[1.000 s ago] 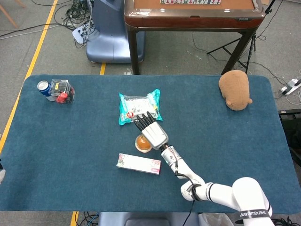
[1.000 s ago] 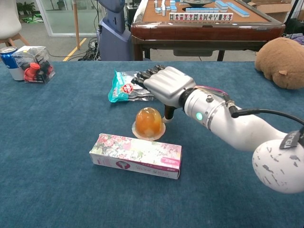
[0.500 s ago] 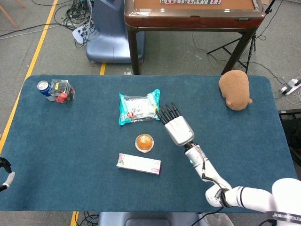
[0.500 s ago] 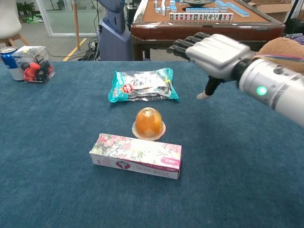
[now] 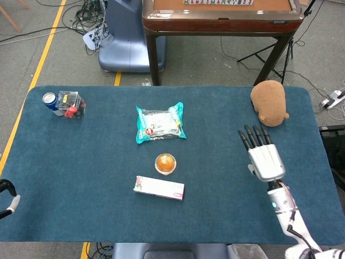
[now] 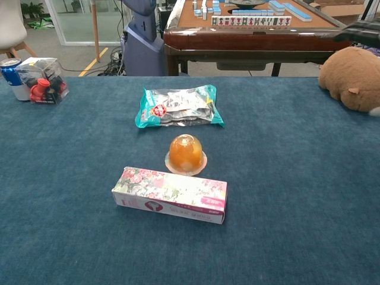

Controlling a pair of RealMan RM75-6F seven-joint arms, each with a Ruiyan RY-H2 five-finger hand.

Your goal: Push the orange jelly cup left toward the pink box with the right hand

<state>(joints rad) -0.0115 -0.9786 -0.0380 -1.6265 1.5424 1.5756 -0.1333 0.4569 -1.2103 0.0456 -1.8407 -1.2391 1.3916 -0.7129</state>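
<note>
While my right hand (image 5: 263, 157) hangs over the right part of the table (image 5: 97, 162), I see its fingers (image 5: 252, 136) straight, slightly apart and holding nothing, the tips pointing toward the far edge. Just beyond those fingertips and a little to their right lies the brown plush (image 5: 270, 102), apart from them. The jelly cup (image 5: 165, 163) sits well to the left of the fingers, upright on its rim, with nothing touching it. Just in front of the cup, on the near side, lies the pink box (image 5: 159, 187), long side running left to right; from the chest view the cup (image 6: 186, 154) and the box (image 6: 170, 194) look close but I cannot tell whether they touch. Beyond the cup, still far left of my fingers, lies a teal snack bag (image 5: 159, 122). At the far left corner stand a can (image 5: 50, 100) and a clear box (image 5: 70, 103) side by side. My left hand (image 5: 6, 197) barely shows at the left edge of the head view; I cannot tell how its fingers lie.
</note>
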